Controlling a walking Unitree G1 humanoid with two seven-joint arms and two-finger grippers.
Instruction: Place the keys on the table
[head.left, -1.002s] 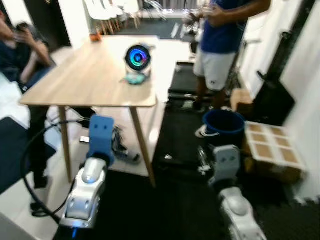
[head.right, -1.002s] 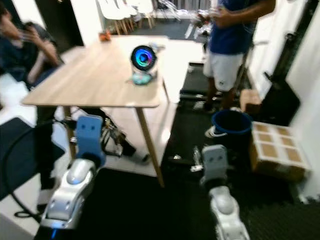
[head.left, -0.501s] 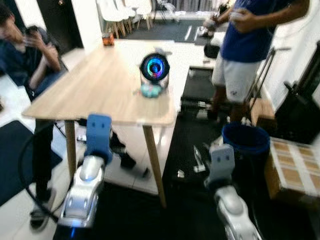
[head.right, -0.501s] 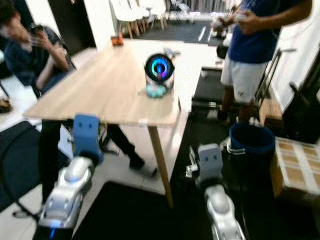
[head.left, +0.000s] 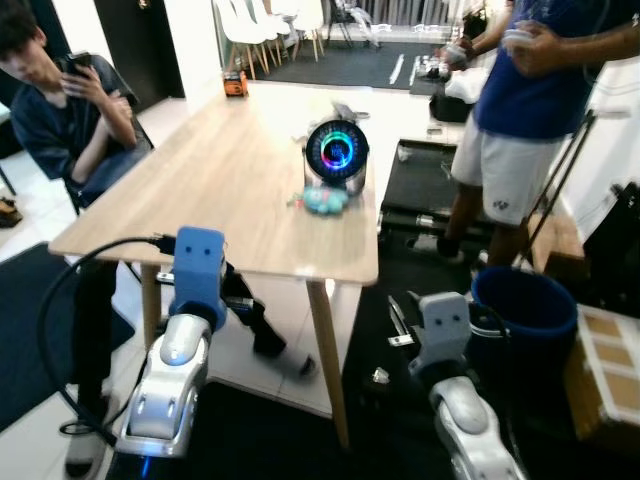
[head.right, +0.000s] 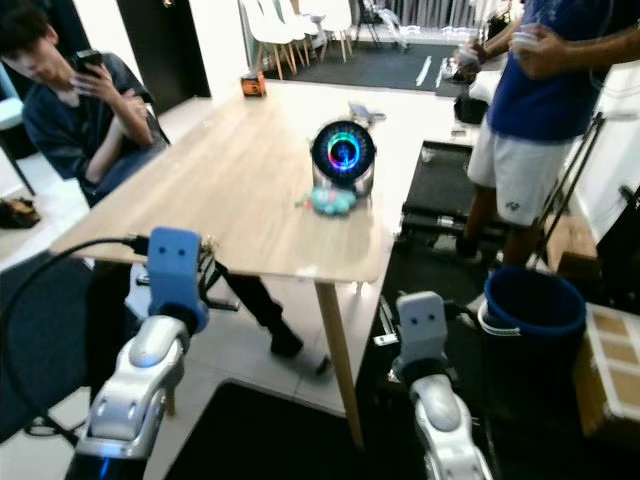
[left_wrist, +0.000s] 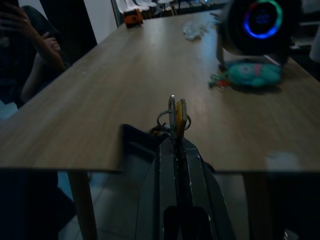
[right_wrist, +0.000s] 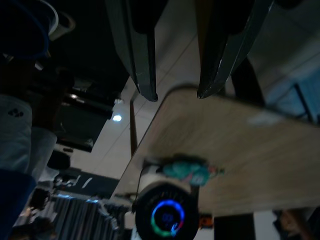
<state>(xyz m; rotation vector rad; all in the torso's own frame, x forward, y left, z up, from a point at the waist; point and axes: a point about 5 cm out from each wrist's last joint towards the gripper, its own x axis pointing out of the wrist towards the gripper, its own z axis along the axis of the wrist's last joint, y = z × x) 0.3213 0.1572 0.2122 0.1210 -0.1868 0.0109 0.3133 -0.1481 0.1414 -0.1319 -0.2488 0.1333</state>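
A small bunch of keys (left_wrist: 176, 111) on a ring sticks out from the tips of my left gripper (left_wrist: 176, 139), which is shut on it. That gripper hovers just short of the near edge of the light wooden table (head.left: 230, 170), at about tabletop height. My left arm (head.left: 190, 300) reaches up at the table's near left side. My right gripper (right_wrist: 177, 94) is open and holds nothing; it sits low beside the near right table leg (head.left: 328, 350).
On the table stand a round device with a glowing ring (head.left: 337, 150), a teal plush toy (head.left: 323, 200) and a small orange object (head.left: 235, 84). A person (head.left: 60, 110) sits at the left. Another person (head.left: 530, 110) stands at the right, near a blue bucket (head.left: 525, 300) and a cardboard box (head.left: 610, 370).
The whole view has shifted and sharpened as I came closer to the table; its near edge now lies just ahead of my left gripper. Both arms hold the same pose.
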